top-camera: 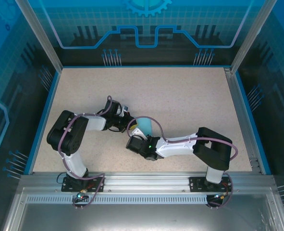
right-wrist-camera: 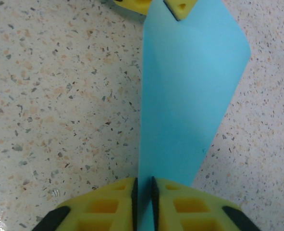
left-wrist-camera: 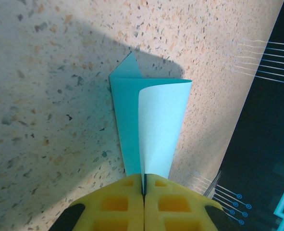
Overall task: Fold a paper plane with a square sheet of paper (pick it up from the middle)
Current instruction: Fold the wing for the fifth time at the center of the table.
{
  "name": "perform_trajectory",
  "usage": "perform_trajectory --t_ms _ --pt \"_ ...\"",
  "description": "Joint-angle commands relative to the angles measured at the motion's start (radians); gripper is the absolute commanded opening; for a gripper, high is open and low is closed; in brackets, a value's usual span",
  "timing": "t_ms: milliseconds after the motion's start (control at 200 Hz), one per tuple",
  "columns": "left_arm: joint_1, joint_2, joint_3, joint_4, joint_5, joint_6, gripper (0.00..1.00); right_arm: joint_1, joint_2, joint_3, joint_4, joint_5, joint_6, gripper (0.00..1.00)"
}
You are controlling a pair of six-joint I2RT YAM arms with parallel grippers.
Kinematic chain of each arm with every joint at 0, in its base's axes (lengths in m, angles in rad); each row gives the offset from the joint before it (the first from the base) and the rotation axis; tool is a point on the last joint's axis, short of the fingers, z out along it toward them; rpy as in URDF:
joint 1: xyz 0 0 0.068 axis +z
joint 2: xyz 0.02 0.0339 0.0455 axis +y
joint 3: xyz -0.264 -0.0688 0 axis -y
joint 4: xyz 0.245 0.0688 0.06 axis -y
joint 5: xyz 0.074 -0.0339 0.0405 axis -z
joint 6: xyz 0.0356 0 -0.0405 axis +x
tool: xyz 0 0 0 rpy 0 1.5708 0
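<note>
Top external camera high behind the arm bases, looking down on the table (top-camera: 190, 96), left wrist camera close, left gripper (left-wrist-camera: 144, 182) at 6 o'clock, right wrist camera likewise behind right gripper (right-wrist-camera: 144, 185), all three sharing the folded light blue paper (top-camera: 146, 128).

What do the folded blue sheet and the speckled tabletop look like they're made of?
The folded blue sheet: thin matte paper, judging by its sharp creases and a curling flap. The tabletop: probably smooth stone-look laminate or composite, beige with dark and orange flecks; can't tell which.
</note>
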Motion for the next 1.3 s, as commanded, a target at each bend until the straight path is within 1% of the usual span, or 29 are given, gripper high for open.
perform_trajectory --t_ms 0,35,105,160,225,270,340,400,480,610,780,865,960,1025,1150,1295 --pt "-0.003 -0.031 0.010 -0.028 -0.001 0.004 0.07 0.014 0.008 0.018 -0.006 0.032 0.013 0.15" --pt "-0.003 -0.033 0.008 -0.028 -0.002 0.000 0.08 0.013 0.008 0.017 0.000 0.030 0.010 0.13" --pt "-0.003 -0.042 0.002 -0.025 -0.009 -0.013 0.13 0.010 0.004 0.013 0.013 0.021 0.000 0.09" --pt "-0.003 -0.050 -0.001 -0.027 -0.014 -0.022 0.24 0.003 -0.004 0.000 0.034 0.001 -0.007 0.07" --pt "-0.003 -0.060 -0.001 -0.039 -0.023 -0.027 0.31 -0.007 -0.027 -0.029 0.074 -0.029 -0.019 0.05" --pt "-0.003 -0.063 0.002 -0.055 -0.033 -0.028 0.41 -0.014 -0.045 -0.050 0.103 -0.047 -0.029 0.05" --pt "-0.003 -0.069 0.003 -0.061 -0.036 -0.033 0.42 -0.026 -0.072 -0.086 0.160 -0.085 -0.060 0.05" --pt "-0.003 -0.069 0.011 -0.072 -0.038 -0.036 0.46 -0.037 -0.084 -0.111 0.190 -0.117 -0.081 0.05" --pt "-0.003 -0.070 0.023 -0.097 -0.045 -0.033 0.51 -0.044 -0.086 -0.127 0.213 -0.129 -0.104 0.06" --pt "-0.003 -0.079 0.037 -0.151 -0.076 -0.021 0.52 -0.059 -0.085 -0.141 0.236 -0.157 -0.116 0.05" --pt "-0.003 -0.147 0.011 -0.172 -0.139 -0.021 0.53 -0.088 -0.107 -0.173 0.277 -0.223 -0.105 0.05" --pt "-0.003 -0.195 -0.001 -0.200 -0.184 -0.016 0.55 -0.121 -0.141 -0.207 0.313 -0.297 -0.092 0.05" --pt "-0.003 -0.244 -0.014 -0.223 -0.226 -0.003 0.57 -0.179 -0.179 -0.247 0.365 -0.433 -0.083 0.05" --pt "-0.003 -0.264 -0.017 -0.232 -0.234 0.003 0.58 -0.217 -0.196 -0.271 0.397 -0.521 -0.083 0.05" --pt "-0.003 -0.267 -0.010 -0.251 -0.225 0.005 0.60 -0.276 -0.222 -0.307 0.446 -0.627 -0.077 0.05" --pt "-0.010 -0.223 -0.003 -0.235 -0.179 -0.024 0.61 -0.308 -0.221 -0.317 0.463 -0.661 -0.085 0.06"
